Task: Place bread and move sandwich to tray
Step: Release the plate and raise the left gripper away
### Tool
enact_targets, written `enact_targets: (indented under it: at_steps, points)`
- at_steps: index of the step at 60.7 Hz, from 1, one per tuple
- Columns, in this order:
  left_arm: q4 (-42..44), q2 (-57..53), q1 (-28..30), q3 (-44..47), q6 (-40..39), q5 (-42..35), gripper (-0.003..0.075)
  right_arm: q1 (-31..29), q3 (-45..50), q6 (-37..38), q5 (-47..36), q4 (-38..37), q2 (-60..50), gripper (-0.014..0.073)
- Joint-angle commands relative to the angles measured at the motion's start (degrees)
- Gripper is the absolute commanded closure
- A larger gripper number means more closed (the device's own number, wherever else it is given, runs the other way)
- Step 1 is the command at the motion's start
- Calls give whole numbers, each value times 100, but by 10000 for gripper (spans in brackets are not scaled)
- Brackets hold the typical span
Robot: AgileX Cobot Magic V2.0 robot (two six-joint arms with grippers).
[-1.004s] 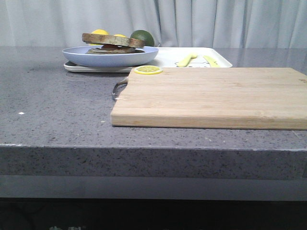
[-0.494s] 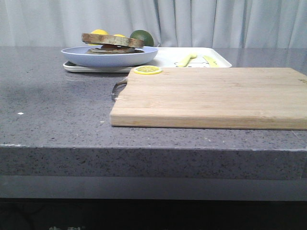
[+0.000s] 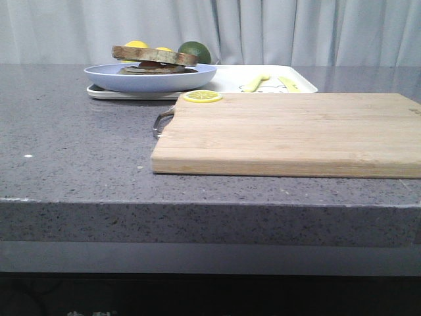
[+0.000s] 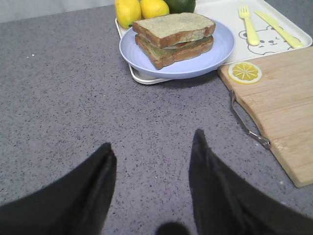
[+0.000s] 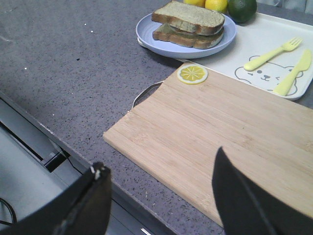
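Both my claws hang open and empty: my left claw point(image 4: 151, 159) above bare grey surface point(image 3: 79, 138), my right claw point(image 5: 159, 196) over the near cutting board point(image 5: 234, 127). Since a second ago the blue plate point(image 3: 150, 77) has only settled slightly. The sandwich point(image 4: 174, 32) sits assembled on it, overlapping the tray's point(image 5: 274, 46) left end, so the task looks nearly finished.

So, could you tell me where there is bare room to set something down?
The cutting board is bare apart from the lemon slice at its corner. The counter beside the plate is open too. The tray is crowded: plate, fruit, fork, knife.
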Motion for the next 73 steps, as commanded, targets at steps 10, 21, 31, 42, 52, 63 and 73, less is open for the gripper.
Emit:
enact_targets:
  at_steps: [10, 21, 31, 42, 52, 63, 73]
  points:
    - [-38, -1133, -48, 431, 5, -206, 373, -25, -152, -62, -438, 83, -11, 130]
    - [-28, -1493, -48, 505, 5, -32, 373, -25, -152, -62, -420, -141, -11, 130]
    - [75, -1542, -28, 505, 5, 47, 373, -25, -152, -62, -330, -689, -11, 130]
    - [79, -1542, -28, 505, 5, 47, 373, -25, -152, -62, -160, -695, -11, 130]
    - [79, -1542, -28, 505, 5, 47, 423, -25, -152, -62, -129, -695, -11, 249]
    - [79, -1542, -28, 505, 5, 37, 620, -25, -152, -62, -129, -685, -11, 545]
    - [79, -1542, -28, 515, 5, 3, 741, -25, -147, -62, -134, -685, -11, 660]
